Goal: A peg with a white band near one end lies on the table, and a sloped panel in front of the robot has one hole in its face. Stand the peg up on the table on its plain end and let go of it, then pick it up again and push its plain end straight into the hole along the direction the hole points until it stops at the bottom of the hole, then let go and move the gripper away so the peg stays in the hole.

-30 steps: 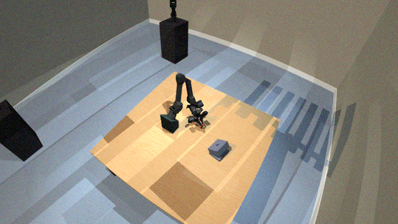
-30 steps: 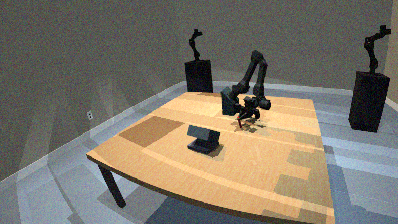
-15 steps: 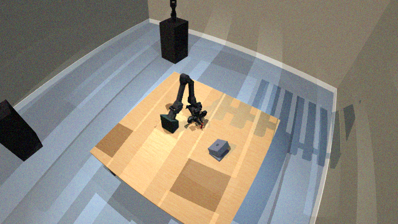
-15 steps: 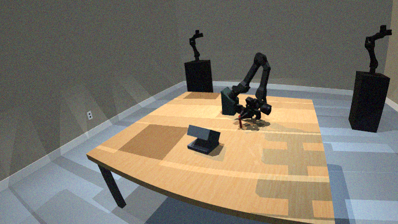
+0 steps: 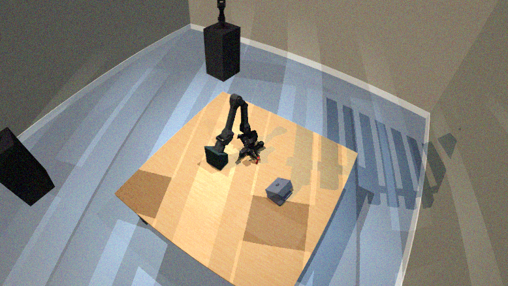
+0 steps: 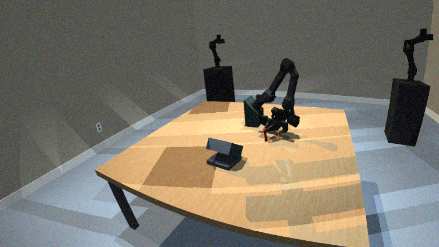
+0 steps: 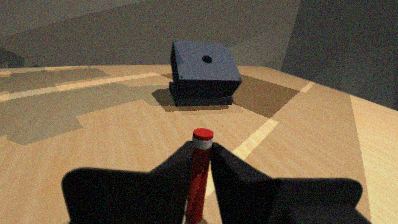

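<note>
A red peg (image 7: 199,175) (image 6: 265,135) (image 5: 257,160) with a white band near its top end stands upright between my fingers, its lower end at or just above the table; I cannot tell if it touches. My gripper (image 7: 201,147) (image 6: 267,129) (image 5: 254,156) is shut on the red peg, low over the wooden table (image 5: 220,213) (image 6: 294,190) (image 7: 100,145). The blue-grey sloped panel (image 7: 204,70) (image 5: 279,190) (image 6: 224,151) stands ahead of the gripper, apart from it. Its round hole (image 7: 206,59) (image 5: 278,184) faces up and toward me.
The arm's dark base block (image 5: 216,157) (image 6: 252,113) stands close beside the gripper. Black pedestals with cameras (image 5: 221,49) (image 6: 405,110) (image 6: 218,82) stand on the floor around the table. Another pedestal (image 5: 19,170) is at the left.
</note>
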